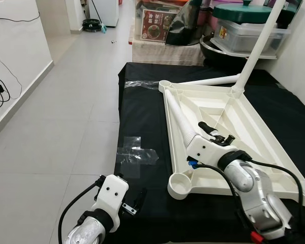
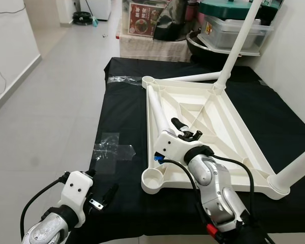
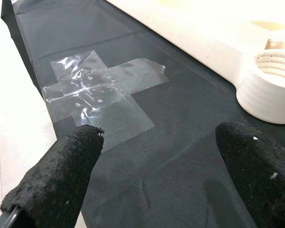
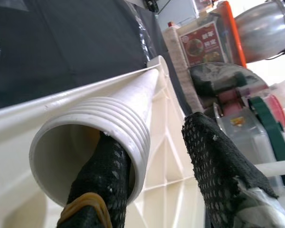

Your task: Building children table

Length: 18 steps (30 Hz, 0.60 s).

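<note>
The right gripper is holding its jaws around the wall of a loose white table leg: one black finger is sitting inside the leg's hollow threaded end, and the other finger is standing outside it with a gap between it and the thread, so the jaws are straddling the tube wall rather than visibly pinching it tight. The leg is lying with its long axis running straight away from these jaws, along the near long rim of the upturned white tabletop, its threaded open end facing the gripper and its far end pointing toward the far corner socket. Just below and beside the jaws, the near corner socket is opening upward. Well beyond the jaws, at the far side of the tabletop, one fitted leg is rising steeply upward, and another leg is lying along the far edge. The tabletop is resting underside up on a black cloth spread over a table above the tiled floor. The left gripper is hovering low over the cloth with its jaws wide apart and nothing between them; ahead of its jaws a cross of clear tape is sticking to the cloth, and off to one side the ribbed corner socket is standing close by.
</note>
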Tool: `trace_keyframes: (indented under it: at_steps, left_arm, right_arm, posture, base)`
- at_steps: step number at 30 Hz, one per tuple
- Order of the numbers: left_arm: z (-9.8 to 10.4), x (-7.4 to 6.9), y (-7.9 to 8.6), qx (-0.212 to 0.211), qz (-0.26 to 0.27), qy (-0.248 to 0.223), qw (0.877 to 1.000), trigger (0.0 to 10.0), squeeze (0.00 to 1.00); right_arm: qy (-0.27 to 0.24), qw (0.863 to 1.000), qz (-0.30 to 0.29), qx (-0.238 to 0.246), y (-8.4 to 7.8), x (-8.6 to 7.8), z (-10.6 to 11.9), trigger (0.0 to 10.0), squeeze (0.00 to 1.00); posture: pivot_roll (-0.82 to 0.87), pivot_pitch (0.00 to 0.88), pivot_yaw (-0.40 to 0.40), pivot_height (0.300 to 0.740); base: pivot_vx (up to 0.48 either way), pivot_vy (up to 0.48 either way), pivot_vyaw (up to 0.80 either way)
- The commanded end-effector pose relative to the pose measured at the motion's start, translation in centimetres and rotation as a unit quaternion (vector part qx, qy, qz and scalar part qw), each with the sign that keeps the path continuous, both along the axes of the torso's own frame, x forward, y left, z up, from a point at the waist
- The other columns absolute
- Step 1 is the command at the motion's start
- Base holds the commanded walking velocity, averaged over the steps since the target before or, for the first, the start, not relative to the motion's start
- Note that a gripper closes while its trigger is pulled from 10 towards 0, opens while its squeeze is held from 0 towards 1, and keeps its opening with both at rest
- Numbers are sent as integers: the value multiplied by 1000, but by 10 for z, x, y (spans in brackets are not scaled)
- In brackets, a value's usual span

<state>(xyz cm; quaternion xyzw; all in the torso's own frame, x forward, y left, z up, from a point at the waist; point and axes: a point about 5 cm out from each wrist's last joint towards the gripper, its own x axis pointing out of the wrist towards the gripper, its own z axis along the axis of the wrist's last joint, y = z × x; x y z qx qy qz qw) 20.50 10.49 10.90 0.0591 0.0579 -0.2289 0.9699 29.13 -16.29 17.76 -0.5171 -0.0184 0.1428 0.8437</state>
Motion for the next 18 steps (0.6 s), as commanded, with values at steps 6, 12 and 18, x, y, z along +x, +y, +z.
trace_keyframes:
  at_steps: [6,12,18]
  left_arm:
    - [2,-1,-2,-1,-2,-2,1000,10000,0]
    - [2,0,-2,1,-1,-3,1000,10000,0]
    - [1,2,-1,2,-1,-3,1000,10000,0]
  right_arm:
    - [-8,1000,6,-4,7,5,1,10000,0]
    - [-19,1000,2,12,9,10,4,0,0]
    - [-15,998,-28,48,-8,13,8,0,0]
  posture:
    - [50,61,-114,740]
    - [50,56,-117,740]
    - [45,51,-109,740]
  base:
    - [0,0,0]
    - [0,0,0]
    - [0,0,0]
